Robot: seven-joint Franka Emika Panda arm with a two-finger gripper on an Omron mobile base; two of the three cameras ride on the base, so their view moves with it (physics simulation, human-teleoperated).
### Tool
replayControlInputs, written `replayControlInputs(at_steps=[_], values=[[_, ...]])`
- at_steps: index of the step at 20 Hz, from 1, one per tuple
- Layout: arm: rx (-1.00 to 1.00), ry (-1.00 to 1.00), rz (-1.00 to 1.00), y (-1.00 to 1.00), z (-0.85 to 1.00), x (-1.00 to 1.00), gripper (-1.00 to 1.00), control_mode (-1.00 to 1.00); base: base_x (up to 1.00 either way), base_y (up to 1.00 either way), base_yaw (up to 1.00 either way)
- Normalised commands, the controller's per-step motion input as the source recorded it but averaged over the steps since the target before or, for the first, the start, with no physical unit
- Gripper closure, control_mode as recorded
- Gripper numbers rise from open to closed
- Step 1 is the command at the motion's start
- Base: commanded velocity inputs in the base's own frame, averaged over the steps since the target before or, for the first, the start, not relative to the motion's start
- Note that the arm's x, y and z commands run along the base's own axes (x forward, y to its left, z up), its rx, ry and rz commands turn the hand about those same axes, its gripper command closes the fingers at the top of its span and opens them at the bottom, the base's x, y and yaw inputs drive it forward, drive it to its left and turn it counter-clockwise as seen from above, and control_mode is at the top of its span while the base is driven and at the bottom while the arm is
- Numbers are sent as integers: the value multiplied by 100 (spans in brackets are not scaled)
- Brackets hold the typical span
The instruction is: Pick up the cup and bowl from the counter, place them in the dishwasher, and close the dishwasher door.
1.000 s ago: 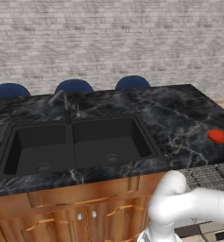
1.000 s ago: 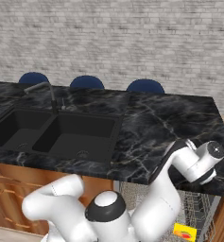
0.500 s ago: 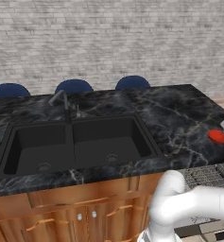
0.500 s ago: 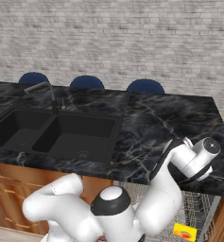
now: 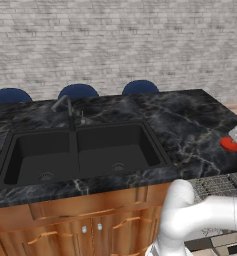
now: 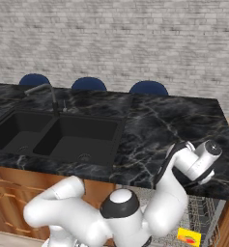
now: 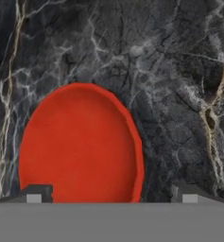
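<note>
The bowl [image 7: 80, 144] sits flat on the counter [image 7: 170, 71] and takes up the lower left of the hand view, right under the gripper [image 7: 111, 194], whose two tips poke up at the bottom edge, one at the bowl's left rim and the other off to the right on bare marble, so the jaws look spread wide with nothing between them but the bowl's right half. In the left base view the bowl [image 5: 230, 144] is a red patch at the far right edge of the frame, near the counter's [image 5: 185, 120] front right corner, with the wrist just beside it. Compared with half a second ago, the bowl hasn't budged, but in the right base view the end of the arm has drawn back a bit to the left and now sits over the counter's [image 6: 174, 120] front edge at the lower right. Below it the dishwasher [image 6: 203, 217] rack shows, with the cup [image 6: 189, 236] as a yellow blob at the bottom of that frame. The sink [image 5: 80, 155] at the left centre looks the same as before.
</note>
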Motion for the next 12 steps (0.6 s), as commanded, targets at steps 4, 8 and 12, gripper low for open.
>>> replayControlInputs(at_steps=[4, 8, 12], values=[[0, 1, 0, 0, -11, 9, 100, -100, 0, 0, 0], [1, 0, 0, 0, -11, 0, 100, -100, 0, 0, 0], [1, 0, 0, 0, -3, 0, 100, -100, 0, 0, 0]])
